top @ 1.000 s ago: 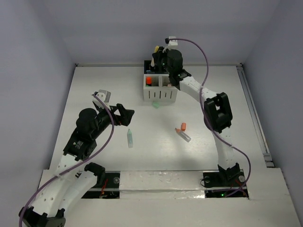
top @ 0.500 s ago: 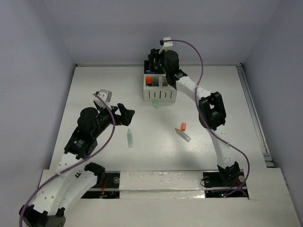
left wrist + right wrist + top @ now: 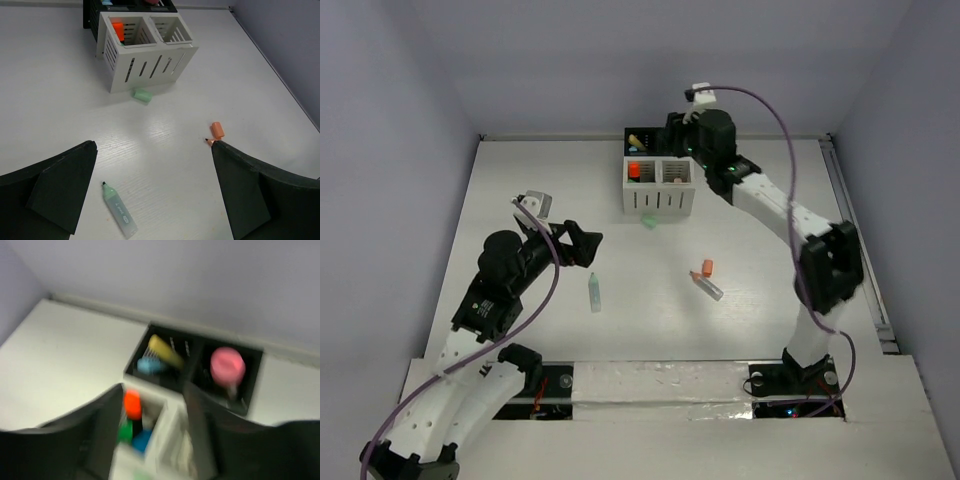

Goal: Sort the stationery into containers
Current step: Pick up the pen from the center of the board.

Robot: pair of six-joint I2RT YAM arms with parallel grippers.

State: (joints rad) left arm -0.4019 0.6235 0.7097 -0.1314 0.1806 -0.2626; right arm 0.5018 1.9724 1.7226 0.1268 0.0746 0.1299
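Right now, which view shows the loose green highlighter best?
Left wrist: the green highlighter lies close and sharp, dark tip and label visible. Top external shows it as a small pale sliver. Right wrist, blurred, faces the organizer and misses it.

Motion blur smears the whole right wrist view, the organizer (image 3: 192, 357) included.

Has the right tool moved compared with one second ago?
Yes. The right tool has shifted to the right, from above the organizer's back left compartment toward its back right corner.
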